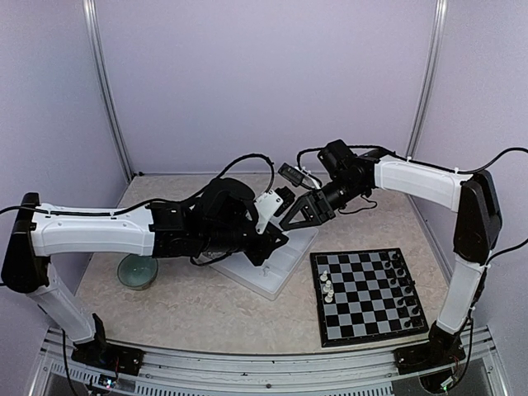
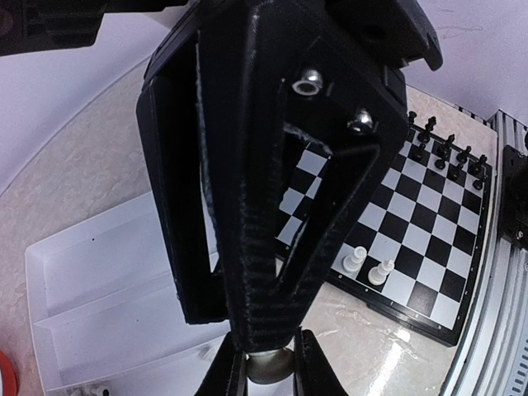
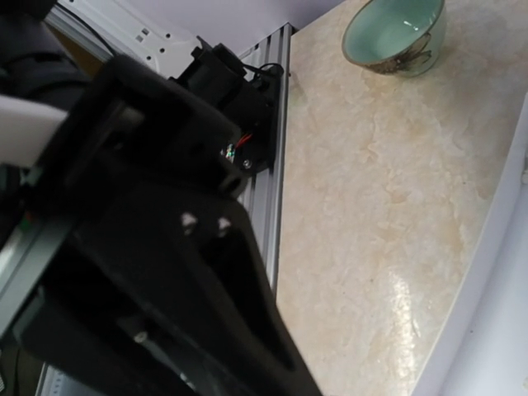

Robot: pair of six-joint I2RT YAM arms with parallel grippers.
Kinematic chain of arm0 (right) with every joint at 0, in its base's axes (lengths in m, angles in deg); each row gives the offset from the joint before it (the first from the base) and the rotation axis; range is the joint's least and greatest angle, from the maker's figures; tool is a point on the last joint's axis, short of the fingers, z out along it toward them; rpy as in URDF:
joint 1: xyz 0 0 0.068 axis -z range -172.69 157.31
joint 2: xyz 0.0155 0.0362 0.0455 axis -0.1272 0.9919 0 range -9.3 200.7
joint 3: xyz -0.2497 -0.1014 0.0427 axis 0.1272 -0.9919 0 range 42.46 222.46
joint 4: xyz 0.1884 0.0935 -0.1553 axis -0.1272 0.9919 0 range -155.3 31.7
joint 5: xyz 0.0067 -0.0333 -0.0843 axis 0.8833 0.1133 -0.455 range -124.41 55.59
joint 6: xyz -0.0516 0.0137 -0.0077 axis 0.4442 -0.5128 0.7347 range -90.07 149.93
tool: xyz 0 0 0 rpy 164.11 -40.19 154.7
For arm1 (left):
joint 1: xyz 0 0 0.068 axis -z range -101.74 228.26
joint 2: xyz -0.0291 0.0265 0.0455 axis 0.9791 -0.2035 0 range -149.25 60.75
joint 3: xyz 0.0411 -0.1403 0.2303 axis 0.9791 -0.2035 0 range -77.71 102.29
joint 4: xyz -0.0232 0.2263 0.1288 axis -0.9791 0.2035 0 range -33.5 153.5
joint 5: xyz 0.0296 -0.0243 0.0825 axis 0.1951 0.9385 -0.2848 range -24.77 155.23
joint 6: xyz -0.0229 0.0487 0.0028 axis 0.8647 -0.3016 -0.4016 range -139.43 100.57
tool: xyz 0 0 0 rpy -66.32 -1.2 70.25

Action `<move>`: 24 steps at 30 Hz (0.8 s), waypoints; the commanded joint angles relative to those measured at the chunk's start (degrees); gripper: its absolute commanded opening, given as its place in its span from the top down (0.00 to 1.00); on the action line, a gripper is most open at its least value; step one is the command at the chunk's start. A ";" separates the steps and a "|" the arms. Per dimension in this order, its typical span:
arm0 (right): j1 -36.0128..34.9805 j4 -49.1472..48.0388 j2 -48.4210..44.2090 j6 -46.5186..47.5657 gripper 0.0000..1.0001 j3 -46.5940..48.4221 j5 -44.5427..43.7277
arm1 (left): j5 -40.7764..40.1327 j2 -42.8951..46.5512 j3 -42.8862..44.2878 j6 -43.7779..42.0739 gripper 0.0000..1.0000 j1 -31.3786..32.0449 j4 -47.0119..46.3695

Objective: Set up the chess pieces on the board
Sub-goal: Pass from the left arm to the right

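My left gripper is pinching a small cream piece. In the left wrist view my two dark fingertips press it from either side, and only its rounded end shows between them, so I cannot tell which figure it is. I hold it off the bench, about over the white tray, which lies just left of the board. My right gripper reaches in from the other side and slopes down toward my left one. Seen from the left wrist, its ribbed black fingers fill the middle of the view and taper to a tip just above the cream piece. Whether that tip touches the piece, and whether those fingers are pressed together or a little apart, I cannot tell. The right wrist view shows mostly dark gripper body over the marbled bench, with the tray's white rim at the right side. The board lies flat on the bench in front of my right arm's base, apart from both grippers. A few white pieces stand upright along its left edge, the side nearest the tray. The black pieces stand lined up along the opposite, right edge. A pale green bowl sits on the bench left of the tray, beside my left arm and well apart from the board.
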 commanded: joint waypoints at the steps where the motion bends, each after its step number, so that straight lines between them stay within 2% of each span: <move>1: -0.65 1.60 0.87 0.67 0.75 0.21 1.26 | -1.52 -1.03 1.87 -0.38 0.89 0.44 -1.71; 9: -0.60 1.64 0.34 0.76 0.73 -0.39 -4.55 | -5.78 -0.96 1.87 -0.79 0.89 0.41 -1.11; 13: -0.59 0.85 0.03 -0.36 0.68 -0.68 -7.45 | -6.63 -0.81 1.48 -0.84 0.89 0.46 -0.98; 16: -0.56 0.61 0.40 -0.98 0.67 -0.31 -8.57 | -6.55 -0.61 1.34 -0.92 0.89 0.46 -1.10; 24: -0.63 1.08 1.47 -1.10 0.78 0.59 -5.84 | -5.94 -1.13 1.79 -1.12 0.88 0.50 -1.01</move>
